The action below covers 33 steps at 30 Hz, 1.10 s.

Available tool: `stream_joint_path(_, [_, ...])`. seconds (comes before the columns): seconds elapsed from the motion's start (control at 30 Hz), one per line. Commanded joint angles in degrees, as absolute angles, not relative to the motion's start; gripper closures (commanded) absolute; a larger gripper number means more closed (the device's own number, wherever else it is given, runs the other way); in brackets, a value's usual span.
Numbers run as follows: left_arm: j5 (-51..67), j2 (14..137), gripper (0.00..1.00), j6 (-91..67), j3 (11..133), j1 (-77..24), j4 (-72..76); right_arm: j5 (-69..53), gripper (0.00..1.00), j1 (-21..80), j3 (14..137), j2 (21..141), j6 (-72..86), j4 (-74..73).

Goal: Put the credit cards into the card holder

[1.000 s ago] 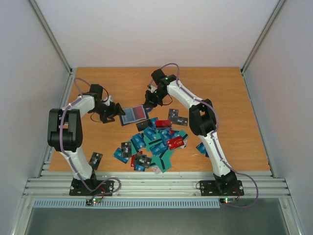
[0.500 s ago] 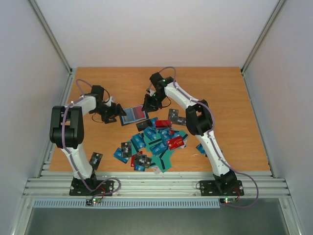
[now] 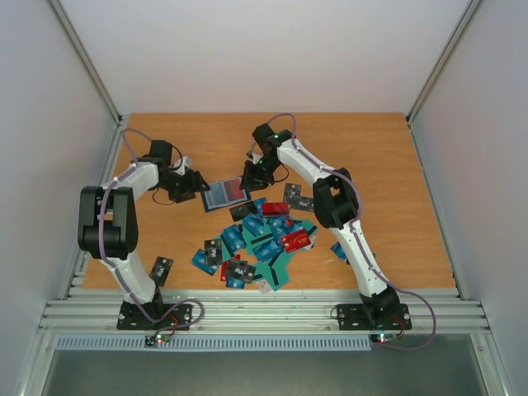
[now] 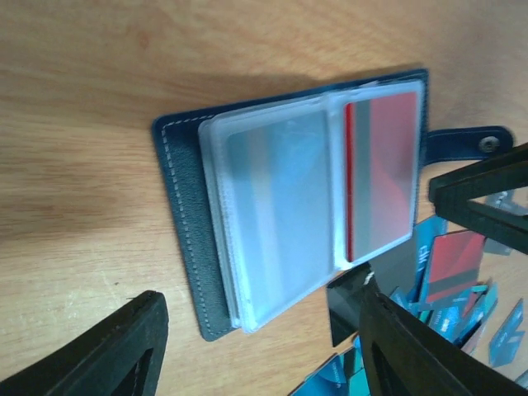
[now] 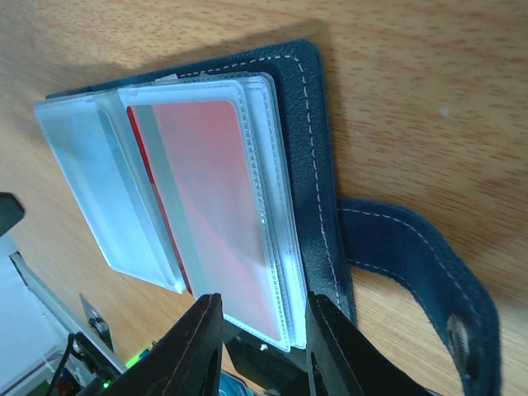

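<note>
From above, the card holder lies open on the table, at 11 o'clock from the heap of credit cards. The left gripper sits at the holder's 9 o'clock edge and the right gripper at its 2 o'clock corner.

In the left wrist view, the left gripper gapes wide and holds nothing, with the holder's clear sleeves fanned out beyond its fingers. A red card shows in the sleeve at 3 o'clock.

In the right wrist view, the right gripper's jaws stand narrowly apart at the red card's near end. They do not pinch it (the card's near end shows between the open fingers, inside the clear sleeve). The snap strap trails off toward 4 o'clock.

The step in hand looks like working at the holder's sleeves, with the red card already in one. The next card would go in best with a low, flat push along its long axis, so the sleeve does not buckle. The left gripper could press down on the navy cover to stop the holder skating away. Letting go should wait until the next card's end is inside the sleeve mouth.
</note>
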State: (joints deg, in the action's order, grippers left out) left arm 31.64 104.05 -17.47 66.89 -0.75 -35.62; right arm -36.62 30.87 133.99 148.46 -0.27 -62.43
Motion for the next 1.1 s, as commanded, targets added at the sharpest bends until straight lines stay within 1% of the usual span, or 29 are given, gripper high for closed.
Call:
stream_joint_path(0.0, [32.37,100.86,0.38,-14.75,68.33,-1.52,-33.49,-37.38,0.70,31.28,133.77,148.33,-1.19,-62.95])
stream_joint_path(0.1, [33.88,101.55,0.42,-13.49,69.79,-3.25,-33.48,-37.92,0.70,31.32,133.32,148.12,-1.19,-62.79])
stream_joint_path(0.3, [36.80,106.44,0.55,-14.22,72.81,-6.82,-33.03,-38.75,0.70,31.31,131.83,147.70,-1.03,-62.15])
stream_joint_path(0.6, [38.99,113.12,0.67,-15.47,76.38,-9.51,-32.22,-40.17,0.70,31.55,131.09,147.39,-0.49,-61.29])
stream_joint_path(0.8, [39.76,116.41,0.70,-15.38,77.07,-10.01,-32.00,-41.02,0.70,31.63,131.14,147.40,-0.09,-60.82])
stream_joint_path(1.07, [40.16,117.88,0.71,-15.80,76.96,-10.19,-31.17,-41.53,0.71,31.70,131.15,147.21,-0.09,-60.91])
